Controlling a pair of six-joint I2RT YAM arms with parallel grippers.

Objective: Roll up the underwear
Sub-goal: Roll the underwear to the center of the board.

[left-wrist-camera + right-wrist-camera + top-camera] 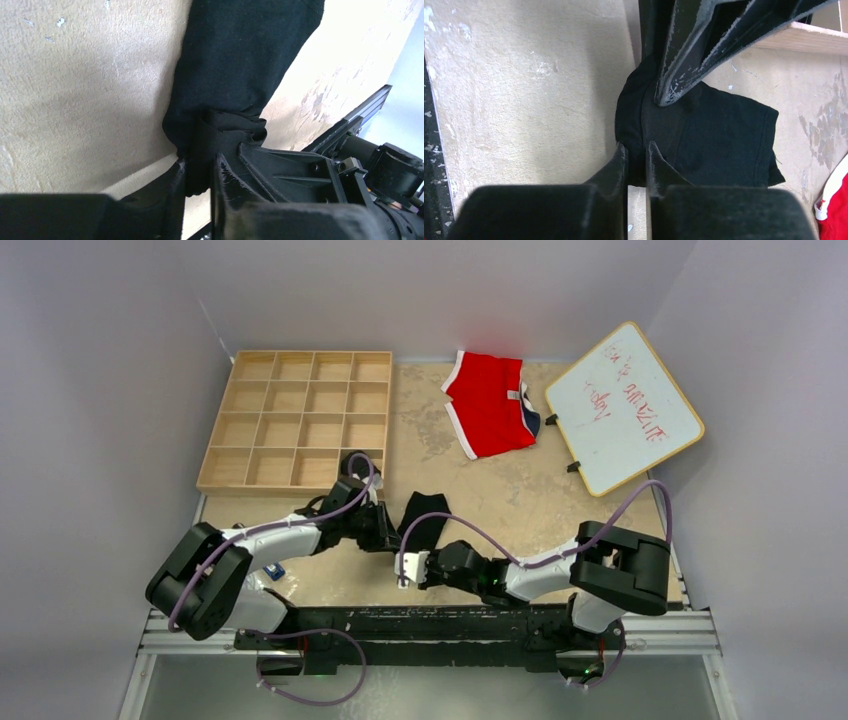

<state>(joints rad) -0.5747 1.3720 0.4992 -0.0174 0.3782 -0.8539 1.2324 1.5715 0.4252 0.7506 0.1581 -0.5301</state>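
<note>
The black underwear lies on the tan table, just off the near right corner of the wooden grid tray. The left gripper is slightly open around a bunched end of the cloth, on the side close to the tray. The right gripper pinches that same bunched end from the side away from the tray. The red briefs lie beside the tray's far right corner.

Black underwear, near end bunched, far part flat
</note>
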